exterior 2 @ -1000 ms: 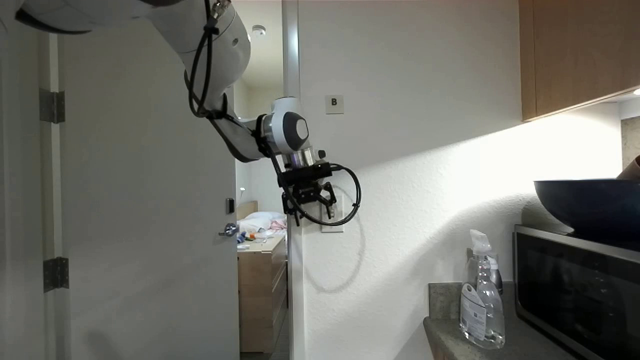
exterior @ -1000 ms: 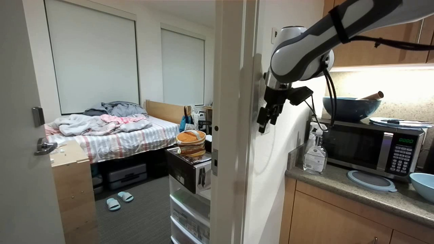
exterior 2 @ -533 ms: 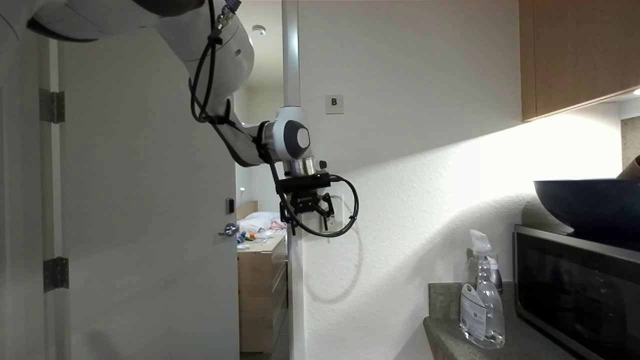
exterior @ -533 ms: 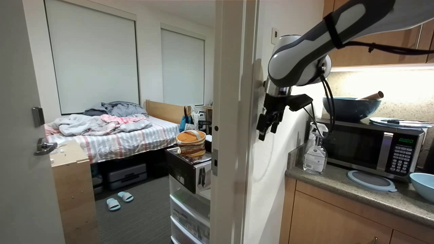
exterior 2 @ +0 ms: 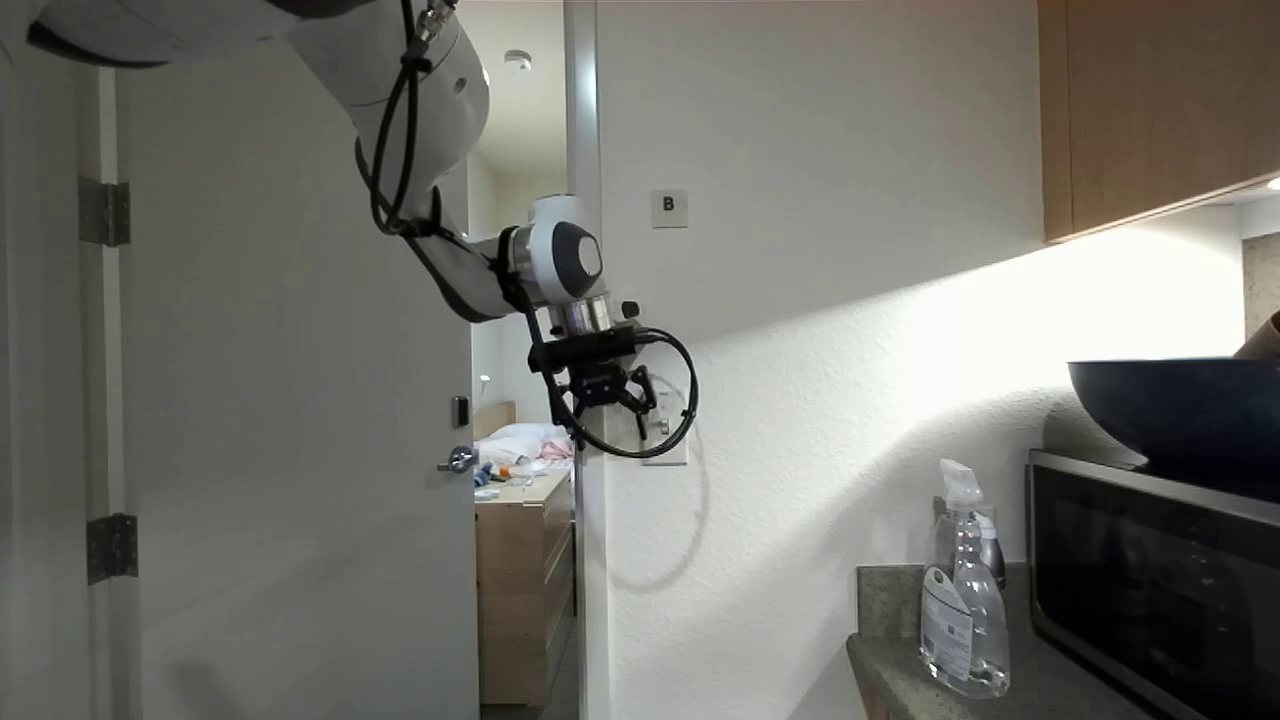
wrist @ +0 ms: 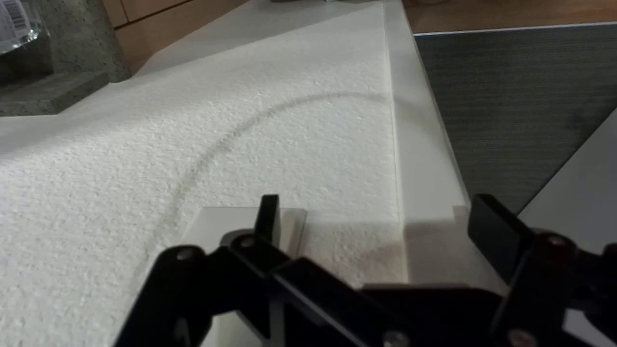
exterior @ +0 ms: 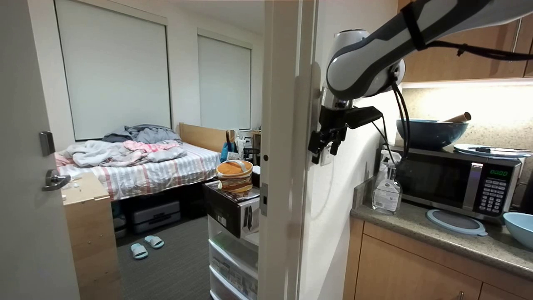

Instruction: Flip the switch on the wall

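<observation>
Black two-finger gripper (wrist: 378, 218) points down, fingers spread wide apart. In wrist view, one finger overlaps white rectangular plastic switch plate (wrist: 222, 222); contact unclear. Plate sits on off-white textured painted wall (exterior 2: 800, 450), near pale vertical door frame (exterior 2: 592, 600). Small pale square "B" sign (exterior 2: 669, 209) higher up. Clear plastic spray bottle (exterior 2: 965, 610) upright on grey speckled counter (exterior: 410, 219).

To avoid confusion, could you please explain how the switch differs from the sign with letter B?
The switch is taller than wide; the sign is nearly square. In an exterior view, the switch is partly hidden; the sign is in full view. Both are on the wall.
</observation>
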Tool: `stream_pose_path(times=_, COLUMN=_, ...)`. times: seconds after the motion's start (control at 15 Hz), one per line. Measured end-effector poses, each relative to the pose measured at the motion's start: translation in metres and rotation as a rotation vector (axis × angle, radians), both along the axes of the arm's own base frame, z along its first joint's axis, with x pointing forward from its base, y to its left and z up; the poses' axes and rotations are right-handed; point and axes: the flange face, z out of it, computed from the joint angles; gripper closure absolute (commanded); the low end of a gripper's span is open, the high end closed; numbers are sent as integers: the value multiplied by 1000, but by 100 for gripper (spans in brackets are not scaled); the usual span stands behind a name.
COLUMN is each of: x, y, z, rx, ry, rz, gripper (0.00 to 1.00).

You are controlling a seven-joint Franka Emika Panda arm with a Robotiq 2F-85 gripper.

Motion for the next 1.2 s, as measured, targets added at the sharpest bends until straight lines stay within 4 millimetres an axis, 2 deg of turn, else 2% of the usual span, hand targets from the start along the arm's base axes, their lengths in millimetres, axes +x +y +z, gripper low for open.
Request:
stream_pose_path(times=0.33, x=2, y=-5, z=7, rx=0, ry=-50, rz=-102, gripper=0)
stream_pose_path(times=0.6, x=3, y=-11, z=3, rx=-10, ry=-64, rz=-102, gripper=0)
stream_pose_path(times=1.2, x=4, y=-10, z=5, rx=-46, ry=-74, rz=-80, gripper=0)
